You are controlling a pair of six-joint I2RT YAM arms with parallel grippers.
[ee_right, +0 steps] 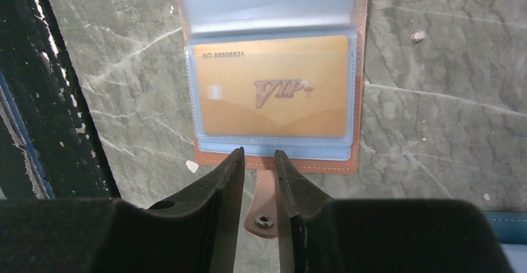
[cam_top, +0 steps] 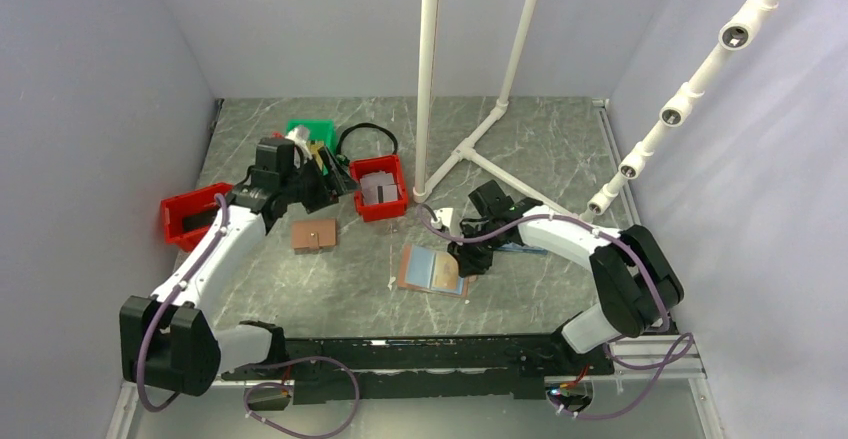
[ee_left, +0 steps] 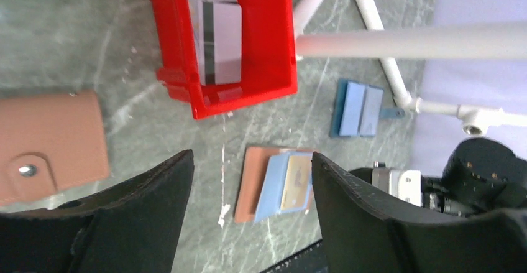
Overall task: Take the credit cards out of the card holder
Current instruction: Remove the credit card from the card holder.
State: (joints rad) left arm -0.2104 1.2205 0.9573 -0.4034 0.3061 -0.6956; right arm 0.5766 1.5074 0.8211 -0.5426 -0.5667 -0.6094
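Right gripper (ee_right: 258, 155): jaws drawn close together, but still part open over the snap tab (ee_right: 264, 208) of the card holder (ee_right: 323, 165). The holder lies open and flat on the marble table (ee_right: 435, 99), near its middle, just in front of this gripper.

Just beyond the tab: one gold card (ee_right: 273, 89) in a clear sleeve, not yet out. Which edge of the sleeve is open I cannot tell.

Farther out: left gripper (ee_left: 252, 161), fingers wide apart, nothing between them. It hovers near the red bin (ee_left: 279, 37), where several grey-white cards lie flat. A closed brown holder (ee_left: 53, 139) and a blue bifold (ee_left: 357, 108) lie apart from the open one (neither in play, I judge).

Judgement: several cards are delivered, so the gold one comes next. The right gripper should hold the tab down so the holder cannot slide. The left should take only the card's exposed edge and draw it straight along the sleeve, low and slow. Pinching sleeve and card together would lift the whole holder.
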